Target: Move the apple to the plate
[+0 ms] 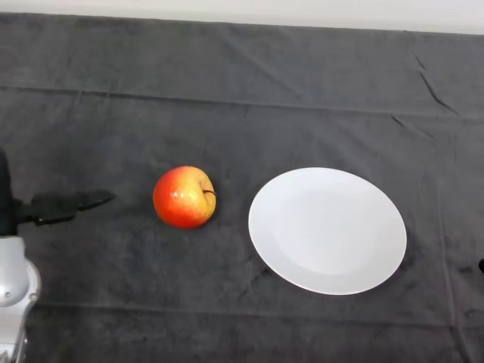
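Note:
A red and yellow apple [184, 197] rests on the dark cloth left of centre, its stem turned to the right. A white round plate [327, 229] lies to its right, with a small gap between them and nothing on it. My left hand [62, 205] comes in at the left edge, its black thumb stretched straight toward the apple. The thumb tip stops a short way left of the fruit and does not touch it. The hand is open and holds nothing.
The dark cloth [242, 91] covers the whole table, with creases along the far side and near the front. A pale wall strip runs along the top edge.

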